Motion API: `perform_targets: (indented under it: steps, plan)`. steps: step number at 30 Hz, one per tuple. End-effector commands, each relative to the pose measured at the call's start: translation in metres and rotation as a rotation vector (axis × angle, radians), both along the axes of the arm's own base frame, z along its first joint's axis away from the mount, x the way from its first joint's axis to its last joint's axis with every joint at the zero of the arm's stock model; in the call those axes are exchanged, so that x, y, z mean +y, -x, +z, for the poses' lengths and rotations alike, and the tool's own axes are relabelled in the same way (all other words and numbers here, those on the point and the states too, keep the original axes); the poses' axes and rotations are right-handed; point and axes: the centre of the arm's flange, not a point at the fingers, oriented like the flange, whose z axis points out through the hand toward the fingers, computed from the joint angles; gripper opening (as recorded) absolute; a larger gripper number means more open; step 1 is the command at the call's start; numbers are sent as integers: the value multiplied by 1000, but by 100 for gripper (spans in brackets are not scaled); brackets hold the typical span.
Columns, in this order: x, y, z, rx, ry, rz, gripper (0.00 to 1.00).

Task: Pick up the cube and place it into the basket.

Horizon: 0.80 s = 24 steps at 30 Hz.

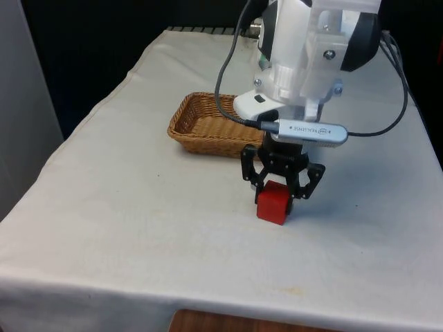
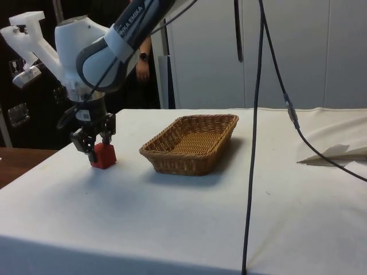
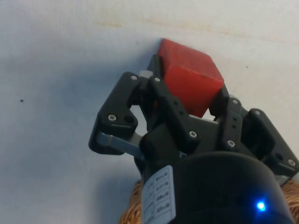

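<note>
The red wooden cube (image 1: pixel 273 203) is clamped between the black two-finger claw (image 1: pixel 282 188), low over the white-clothed surface (image 1: pixel 138 228). If gripped off-centre, it could be dropped short of the woven wicker basket (image 1: pixel 208 124).

1. The cube (image 1: pixel 274 203) sits on the desk (image 1: pixel 124 228), towards the near side and somewhat to the front view's right of the middle.
2. The basket (image 1: pixel 208 126) stands on the desk farther back, to the front view's left of the cube and a little apart from it.
3. The gripper (image 1: pixel 282 185) hangs directly over the cube, with one of the fingers (image 3: pixel 159 93) at each of two opposite sides.
4. In the side view, a person's hand (image 2: pixel 142 67) shows behind the desk.
</note>
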Motion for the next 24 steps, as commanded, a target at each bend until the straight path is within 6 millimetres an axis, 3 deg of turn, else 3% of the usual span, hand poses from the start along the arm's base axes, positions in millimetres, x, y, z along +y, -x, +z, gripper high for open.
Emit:
perform_targets:
  steps: [1,2,8,18,24]
  plan:
    - [0,0,1,-1,0,0,3]
    - [1,1,12,-1,6,-1,3]
    - [2,7,34,-4,8,-2,3]
    - [3,15,57,-7,7,5,3]
    - [3,24,82,-14,17,6,3]
